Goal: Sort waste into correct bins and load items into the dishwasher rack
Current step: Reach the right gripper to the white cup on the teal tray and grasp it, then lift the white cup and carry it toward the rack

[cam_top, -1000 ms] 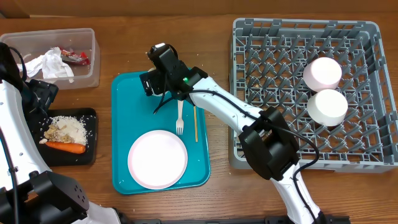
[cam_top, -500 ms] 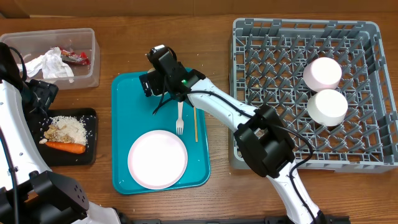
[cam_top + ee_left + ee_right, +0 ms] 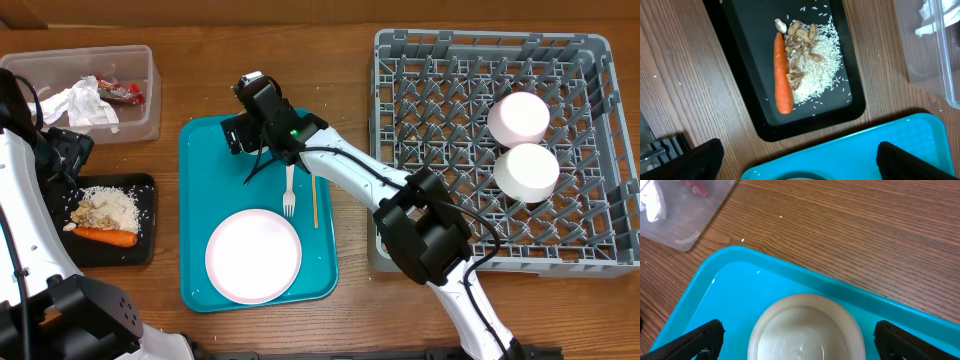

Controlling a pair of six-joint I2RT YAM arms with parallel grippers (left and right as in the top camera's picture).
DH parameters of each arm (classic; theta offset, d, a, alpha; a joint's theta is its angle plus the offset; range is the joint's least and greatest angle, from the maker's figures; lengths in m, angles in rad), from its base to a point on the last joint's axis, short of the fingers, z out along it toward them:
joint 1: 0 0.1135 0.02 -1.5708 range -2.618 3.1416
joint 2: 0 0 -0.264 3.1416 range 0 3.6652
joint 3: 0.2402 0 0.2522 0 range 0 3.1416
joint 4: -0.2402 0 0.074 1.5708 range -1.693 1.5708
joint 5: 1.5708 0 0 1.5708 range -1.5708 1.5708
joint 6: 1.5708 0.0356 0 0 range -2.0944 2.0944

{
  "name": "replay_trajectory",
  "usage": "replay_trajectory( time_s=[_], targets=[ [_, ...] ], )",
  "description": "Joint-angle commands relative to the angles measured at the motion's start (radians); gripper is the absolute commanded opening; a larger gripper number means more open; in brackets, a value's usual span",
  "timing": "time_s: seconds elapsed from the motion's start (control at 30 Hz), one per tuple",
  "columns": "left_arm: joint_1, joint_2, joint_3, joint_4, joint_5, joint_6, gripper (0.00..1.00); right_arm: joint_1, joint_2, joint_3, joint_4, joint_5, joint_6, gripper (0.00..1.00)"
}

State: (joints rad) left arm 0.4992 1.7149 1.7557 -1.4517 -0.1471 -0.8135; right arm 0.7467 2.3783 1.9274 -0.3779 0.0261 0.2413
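Recently changed: the right arm (image 3: 340, 170) has crept slightly down and to the far end of the teal serving tray (image 3: 200, 210) over the last second. Nothing else on the counter has shifted.
Right jaws: spread wide, one tip on either side of the small white cup (image 3: 807, 327). Neither tip is seen touching it (the contact edges fall outside the wrist view).
Cup position: standing mouth up on the tray, centred between the right jaws. In the overhead view it is hidden under the wrist.
Left jaws: spread and empty, hanging over the black tray (image 3: 745, 95). The carrot (image 3: 782, 75) and rice (image 3: 815, 65) lie just beyond the tips.
Waste: the napkin (image 3: 85, 102) and red wrapper (image 3: 122, 92) sit in the clear tub (image 3: 150, 90), off the tray beyond the right jaws.
Rack: one bowl (image 3: 518, 117) and a second bowl (image 3: 527, 171) are already in the dishwasher rack (image 3: 490, 38), well apart from both sets of jaws.
Outstanding: the plate (image 3: 253, 256), fork (image 3: 289, 190) and wooden stick (image 3: 314, 198) remain on the tray behind the right jaws.
Assessment: the small shift reads as final alignment on the cup, so closing and lifting it to the rack looks due next. Sorting appears finished and loading is partway done.
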Motion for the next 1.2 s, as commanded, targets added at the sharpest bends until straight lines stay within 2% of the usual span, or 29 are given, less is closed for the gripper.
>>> replay_trajectory(
  time_s=[0.0, 0.13, 0.33, 0.57, 0.9, 1.17],
  targets=[
    [-0.002, 0.002, 0.006, -0.002, -0.017, -0.018, 1.00, 0.005, 0.013, 0.002, -0.002, 0.005, -0.002, 1.00],
    [-0.002, 0.002, 0.006, -0.002, -0.017, -0.017, 0.99, 0.005, 0.013, 0.002, -0.013, -0.002, -0.002, 0.99],
    [-0.002, 0.002, 0.006, -0.002, -0.017, -0.017, 1.00, 0.005, 0.013, 0.003, -0.018, -0.002, -0.002, 0.86],
    [-0.002, 0.002, 0.006, -0.002, -0.018, -0.018, 1.00, 0.004, 0.013, 0.004, -0.012, -0.002, -0.002, 0.82],
    [-0.002, 0.002, 0.006, -0.002, -0.017, -0.017, 1.00, 0.004, 0.010, 0.005, -0.014, -0.002, -0.002, 0.61],
    [-0.002, 0.002, 0.006, -0.002, -0.017, -0.018, 1.00, -0.020, -0.106, 0.005, -0.063, -0.002, -0.003, 0.50]
  ],
)
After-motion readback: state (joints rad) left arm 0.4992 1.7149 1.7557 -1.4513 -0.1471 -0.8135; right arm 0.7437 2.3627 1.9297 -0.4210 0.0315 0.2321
